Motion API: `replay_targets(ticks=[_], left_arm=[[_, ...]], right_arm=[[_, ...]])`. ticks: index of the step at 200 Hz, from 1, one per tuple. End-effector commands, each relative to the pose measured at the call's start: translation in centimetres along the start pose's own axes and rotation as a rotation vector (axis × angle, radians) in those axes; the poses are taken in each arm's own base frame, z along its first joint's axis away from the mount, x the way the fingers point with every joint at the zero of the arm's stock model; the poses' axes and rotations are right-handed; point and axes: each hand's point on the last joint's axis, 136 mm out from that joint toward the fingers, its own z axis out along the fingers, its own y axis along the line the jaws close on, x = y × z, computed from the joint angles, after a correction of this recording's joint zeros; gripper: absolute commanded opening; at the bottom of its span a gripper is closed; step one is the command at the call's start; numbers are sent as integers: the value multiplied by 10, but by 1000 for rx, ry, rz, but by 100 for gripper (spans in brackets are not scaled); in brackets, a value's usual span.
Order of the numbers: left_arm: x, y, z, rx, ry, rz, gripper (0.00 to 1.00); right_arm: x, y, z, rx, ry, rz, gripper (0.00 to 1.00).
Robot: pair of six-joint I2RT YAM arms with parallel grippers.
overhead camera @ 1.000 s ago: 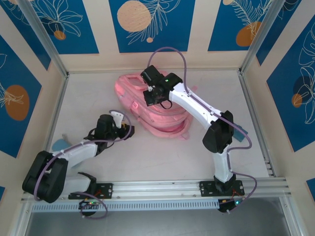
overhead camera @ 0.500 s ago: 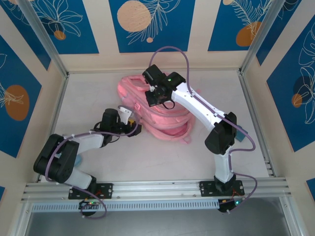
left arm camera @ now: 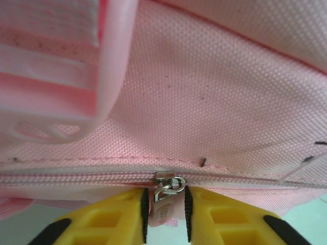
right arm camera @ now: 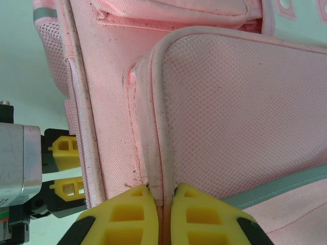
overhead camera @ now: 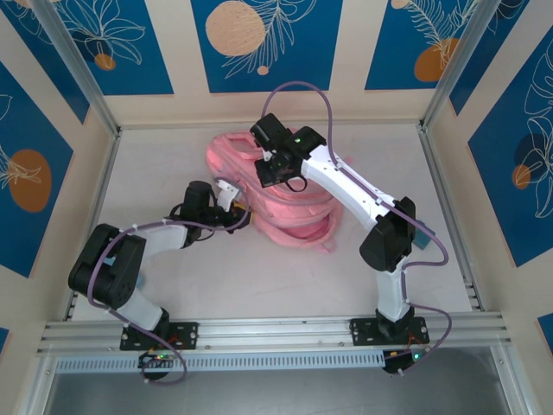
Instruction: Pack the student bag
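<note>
The student bag (overhead camera: 294,216) is a soft pink backpack lying in the middle of the table, under my right arm. My left gripper (overhead camera: 235,201) presses against its left side. In the left wrist view the yellow fingers (left arm camera: 102,224) of the left gripper (left arm camera: 164,212) are closing on the pink zip pull (left arm camera: 166,201), which hangs from a metal ring on the closed zip (left arm camera: 76,178). My right gripper (overhead camera: 268,169) sits on top of the bag. The right gripper (right arm camera: 162,201) is shut on a raised piped seam (right arm camera: 156,127) of the bag (right arm camera: 230,102). The left gripper (right arm camera: 66,166) shows beside the bag's edge.
Cream and blue walls with aluminium posts (overhead camera: 95,95) close in the table on three sides. A metal rail (overhead camera: 276,328) runs along the near edge by the arm bases. A small teal object (overhead camera: 421,236) lies at the right behind my right elbow.
My left arm has swung right to the bag's side and its jaws have closed in around the zip pull. The right gripper shifted slightly, still holding the bag.
</note>
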Motion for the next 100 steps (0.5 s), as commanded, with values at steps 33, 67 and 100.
replay_targets(ticks=[33,67,100], left_arm=[[3,-7,1,47,7,17,11],[1,-4,0,29,4,17,0],[0,-16,-7,50,-15,8,0]], right_arm=[[-30,1,-45,-53,-155,51,0],[-29,-1,-43,-47,-153,55,0],[-29,1,-37,-57,-147,61,0]])
